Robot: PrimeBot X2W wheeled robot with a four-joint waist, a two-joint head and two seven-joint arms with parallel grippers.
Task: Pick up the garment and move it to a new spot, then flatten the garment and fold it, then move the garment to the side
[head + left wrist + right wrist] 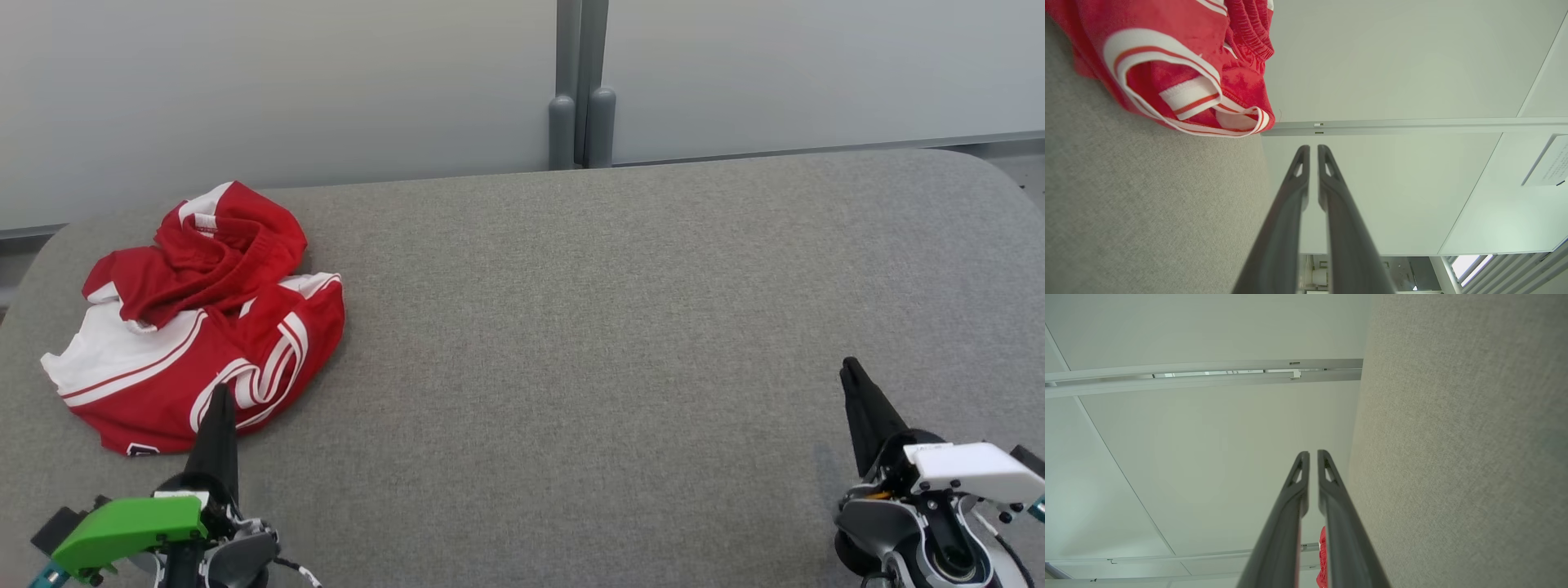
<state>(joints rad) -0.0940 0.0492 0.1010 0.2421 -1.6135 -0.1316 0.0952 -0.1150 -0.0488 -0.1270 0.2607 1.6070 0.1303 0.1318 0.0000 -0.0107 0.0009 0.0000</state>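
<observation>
My tools, two: left tool (219, 398), fingers pressed together, holding nothing, tip at the garment's near edge. Right tool (851, 371), likewise pressed together and empty, well apart at the right.
Tabletop (588, 327): grey, cloth-covered, with a wide bare run to the right.
Garment (204, 318): red with white stripes, crumpled in a heap at the left end.
Step in hand, by my judgement: the first pick-up, not yet begun.
Next move calls for spreading my left fingers, then pinching a near fold.
</observation>
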